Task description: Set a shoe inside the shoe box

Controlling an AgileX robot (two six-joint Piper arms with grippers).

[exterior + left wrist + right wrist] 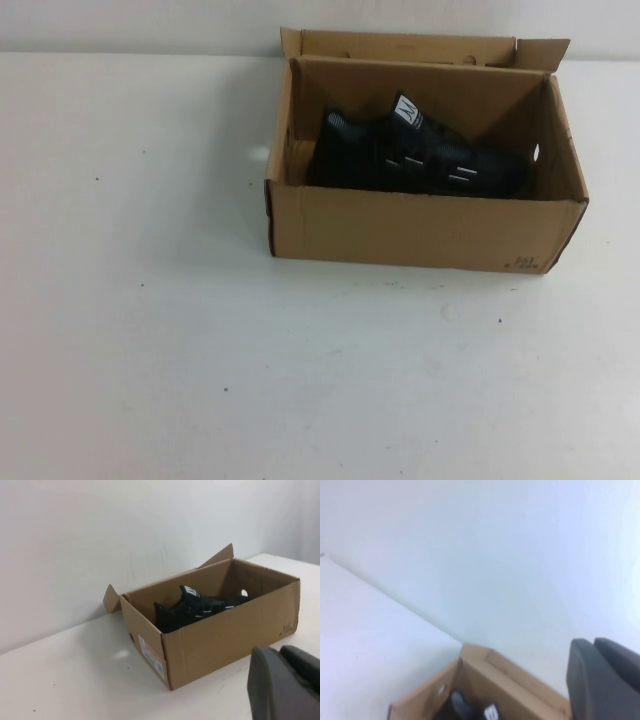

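The black shoe (pixel 420 158) lies inside the open brown shoe box (pixel 420 228) at the back middle-right of the table, its white tongue tag up. Neither arm shows in the high view. In the left wrist view the shoe (pixel 195 610) sits in the box (pixel 225 635); my left gripper (pixel 280 651) is shut and empty, well above the table in front of the box. In the right wrist view my right gripper (pixel 594 642) is shut and empty, held off from the box (pixel 495 675), with a bit of the shoe (pixel 465 707) showing.
The white table (pixel 200 330) stretches to the left of and in front of the box. A white wall (pixel 125 530) runs behind it. The box's back flap (pixel 420 45) is folded back.
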